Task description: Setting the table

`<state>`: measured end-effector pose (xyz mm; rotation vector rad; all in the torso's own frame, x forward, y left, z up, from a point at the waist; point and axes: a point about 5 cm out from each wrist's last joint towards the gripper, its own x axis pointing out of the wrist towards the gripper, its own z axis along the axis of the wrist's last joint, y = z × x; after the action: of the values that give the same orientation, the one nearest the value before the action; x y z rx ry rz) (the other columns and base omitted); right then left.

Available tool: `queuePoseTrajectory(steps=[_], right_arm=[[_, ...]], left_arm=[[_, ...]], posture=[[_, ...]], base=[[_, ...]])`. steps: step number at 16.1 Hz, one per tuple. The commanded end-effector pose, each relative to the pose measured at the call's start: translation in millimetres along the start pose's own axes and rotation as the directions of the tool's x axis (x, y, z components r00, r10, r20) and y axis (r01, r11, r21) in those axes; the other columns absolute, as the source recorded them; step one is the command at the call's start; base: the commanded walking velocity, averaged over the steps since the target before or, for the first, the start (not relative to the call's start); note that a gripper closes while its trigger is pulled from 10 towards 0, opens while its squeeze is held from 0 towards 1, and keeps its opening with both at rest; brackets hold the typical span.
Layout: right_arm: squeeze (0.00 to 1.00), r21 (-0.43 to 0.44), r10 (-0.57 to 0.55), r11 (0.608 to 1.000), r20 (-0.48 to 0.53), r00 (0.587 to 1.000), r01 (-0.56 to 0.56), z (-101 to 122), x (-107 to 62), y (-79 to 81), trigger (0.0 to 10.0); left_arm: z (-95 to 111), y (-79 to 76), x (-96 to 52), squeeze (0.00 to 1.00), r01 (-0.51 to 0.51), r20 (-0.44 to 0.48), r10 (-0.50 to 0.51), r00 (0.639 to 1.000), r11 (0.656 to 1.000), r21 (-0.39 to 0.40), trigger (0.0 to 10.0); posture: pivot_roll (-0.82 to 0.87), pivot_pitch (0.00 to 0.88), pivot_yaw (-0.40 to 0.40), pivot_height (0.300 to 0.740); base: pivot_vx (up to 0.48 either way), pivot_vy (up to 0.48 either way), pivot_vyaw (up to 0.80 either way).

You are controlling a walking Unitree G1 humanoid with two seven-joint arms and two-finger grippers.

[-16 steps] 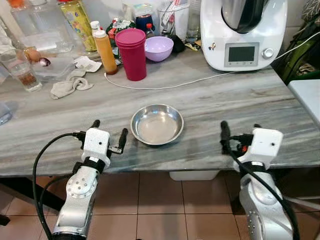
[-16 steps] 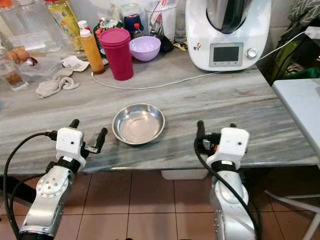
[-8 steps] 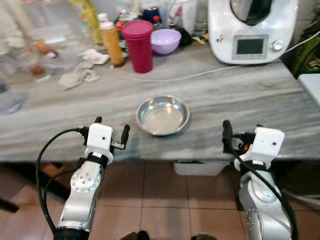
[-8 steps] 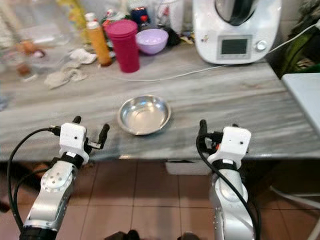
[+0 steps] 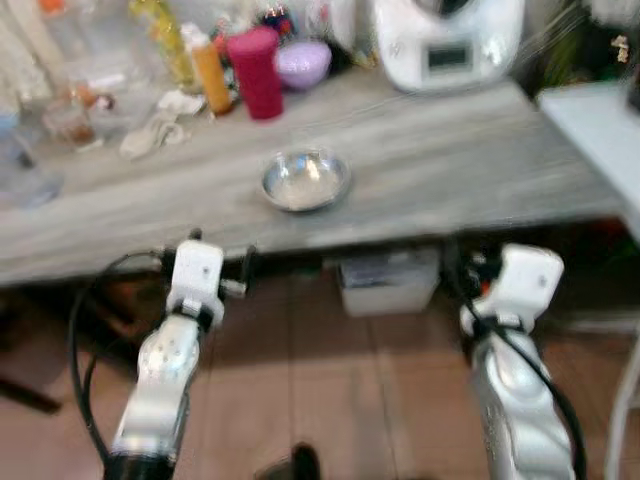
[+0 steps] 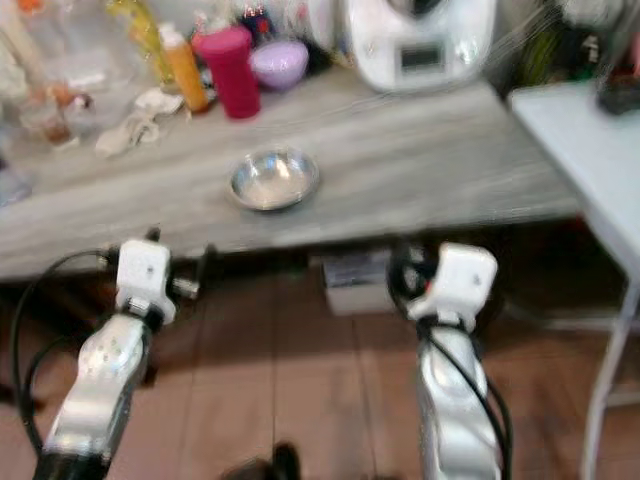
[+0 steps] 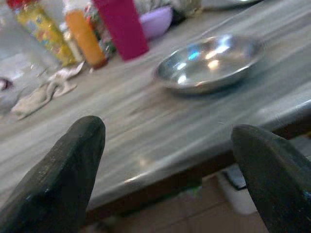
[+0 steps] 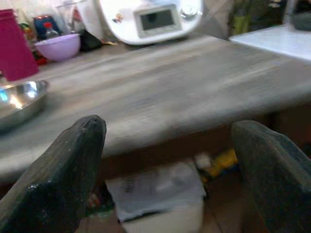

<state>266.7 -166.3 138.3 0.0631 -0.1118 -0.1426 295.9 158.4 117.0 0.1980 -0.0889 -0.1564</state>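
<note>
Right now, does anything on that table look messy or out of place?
A crumpled rag lies loose on the grey table, left of the metal bowl, which sits upright and looks empty. Nothing looks spilled.

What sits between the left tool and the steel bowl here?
Nothing but bare marble tabletop and its front edge lies between the open left tool and the steel bowl, as the left wrist view shows.
</note>
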Motion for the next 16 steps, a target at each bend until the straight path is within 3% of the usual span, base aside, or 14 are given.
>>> queuePoseTrajectory(steps=[1, 4, 5, 12, 16], right_arm=[[0.0, -0.002, -0.005, 1.0, -0.001, 1.0, 0.005, -1.0, -0.6, -1.5, 10.0], [0.0, -0.01, -0.01, 1.0, 0.014, 1.0, 0.01, 1.2, 0.4, -2.6, 10.0], [0.0, -0.006, -0.009, 1.0, 0.012, 1.0, 0.01, 1.3, 0.5, -2.7, 10.0], [0.0, -0.017, -0.026, 1.0, -0.019, 0.999, 0.026, -4.3, 1.4, -6.2, 10.0], [0.0, -0.027, -0.015, 1.0, -0.024, 1.0, 0.014, -5.4, 2.6, -4.9, 10.0]], left_arm=[[0.8, 2.2, -0.1, 0.0, 0.0, -0.001, 0.0, 1.0, 1.0, 0.013, 10.0], [2.6, -2.3, 0.7, 0.0, 0.039, 0.01, -0.039, 0.999, 0.999, -0.012, 10.0], [4.2, -2.5, 0.1, 0.0, 0.059, 0.028, -0.057, 0.998, 0.997, -0.057, 10.0], [2.6, -6.9, 1.7, 0.0, 0.057, 0.01, -0.056, 0.998, 0.996, -0.073, 10.0], [3.5, -7.6, 3.0, 0.0, 0.061, 0.012, -0.06, 0.998, 0.995, -0.078, 10.0]], posture=[[-0.28, 0.098, 0.149, 0.74], [-0.28, 0.103, 0.15, 0.74], [-0.28, 0.105, 0.149, 0.74], [-0.28, 0.105, 0.145, 0.74], [-0.28, 0.103, 0.148, 0.74]], base=[[-0.33, 0.0, 0.0], [-0.106, 0.0, 0.0], [0.0, 0.0, 0.0], [0.0, 0.0, 0.0], [0.0, -0.247, 0.0]])
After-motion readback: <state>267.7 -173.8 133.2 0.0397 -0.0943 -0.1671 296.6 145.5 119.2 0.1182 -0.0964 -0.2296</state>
